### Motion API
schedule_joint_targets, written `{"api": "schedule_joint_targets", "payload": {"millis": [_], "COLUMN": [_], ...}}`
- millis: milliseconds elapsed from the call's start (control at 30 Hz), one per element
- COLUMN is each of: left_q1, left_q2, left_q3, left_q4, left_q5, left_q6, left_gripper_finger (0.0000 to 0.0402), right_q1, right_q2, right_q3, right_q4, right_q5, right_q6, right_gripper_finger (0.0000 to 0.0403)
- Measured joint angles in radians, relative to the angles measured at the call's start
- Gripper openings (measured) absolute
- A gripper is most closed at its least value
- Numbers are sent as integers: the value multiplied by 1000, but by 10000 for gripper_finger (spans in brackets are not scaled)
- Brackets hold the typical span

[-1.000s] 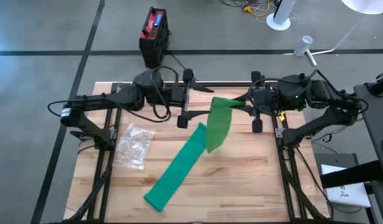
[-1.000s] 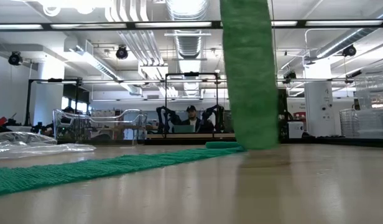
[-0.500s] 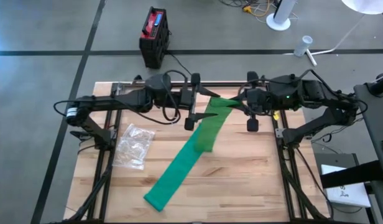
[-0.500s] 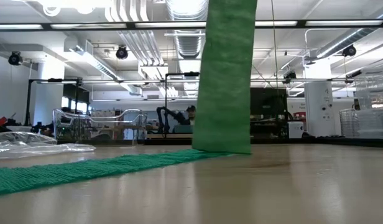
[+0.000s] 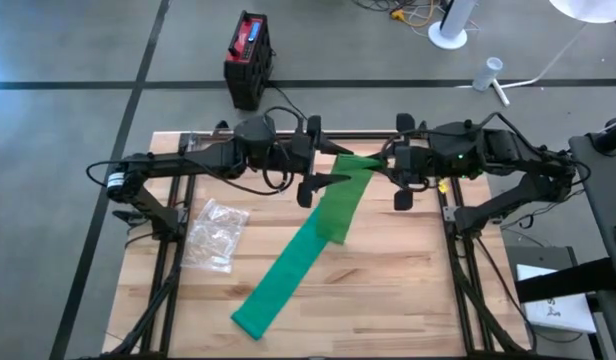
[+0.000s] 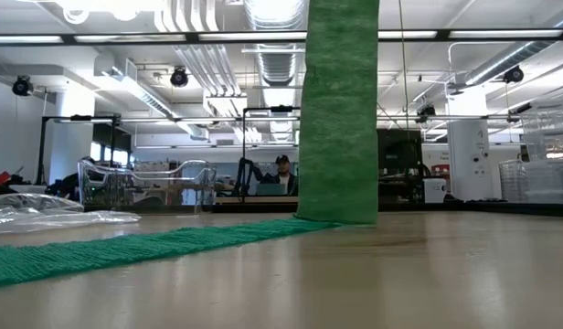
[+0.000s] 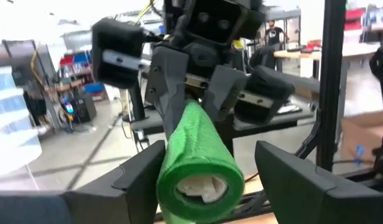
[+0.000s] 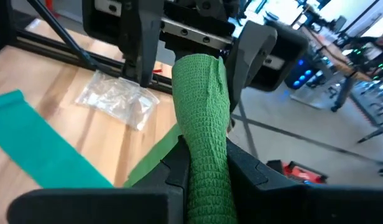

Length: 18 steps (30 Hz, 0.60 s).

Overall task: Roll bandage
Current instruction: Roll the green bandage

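Your left gripper (image 5: 326,181) sat just left of centre in the upper half of the high view, fingers spread either side of the bandage (image 5: 340,205) roll. Right of it, your right gripper (image 5: 380,166) pinched the roll's other end; the tail trailed toward lower left.

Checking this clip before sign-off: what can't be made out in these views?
- Low view: both grippers are cut off by the top edge; only the hanging green bandage shows.
- Left wrist view: whether the left gripper touches the bandage's rolled end cannot be told.
- High view: contents of the clear plastic bag are too small.
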<state>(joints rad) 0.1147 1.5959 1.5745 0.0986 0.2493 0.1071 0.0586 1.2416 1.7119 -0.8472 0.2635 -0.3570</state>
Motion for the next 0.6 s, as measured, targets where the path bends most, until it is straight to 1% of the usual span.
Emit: {"api": "schedule_joint_targets", "payload": {"millis": [167, 433, 533, 600], "left_q1": [16, 41, 51, 58], "left_q2": [0, -2, -3, -4], "left_q3": [0, 0, 0, 0], "left_q4": [-6, -20, -32, -40], "left_q5": [4, 5, 5, 5], "left_q6": [-106, -211, -228, -220], "left_gripper_finger": [231, 237, 222, 197], "right_q1": [0, 0, -1, -1], "right_q2": [25, 44, 50, 52], "right_q3": [0, -4, -4, -4], "right_q4": [36, 67, 78, 77], "right_q5": [34, 108, 119, 118], "right_q6": [-43, -115, -100, -84], "right_gripper_finger": [53, 53, 53, 53]}}
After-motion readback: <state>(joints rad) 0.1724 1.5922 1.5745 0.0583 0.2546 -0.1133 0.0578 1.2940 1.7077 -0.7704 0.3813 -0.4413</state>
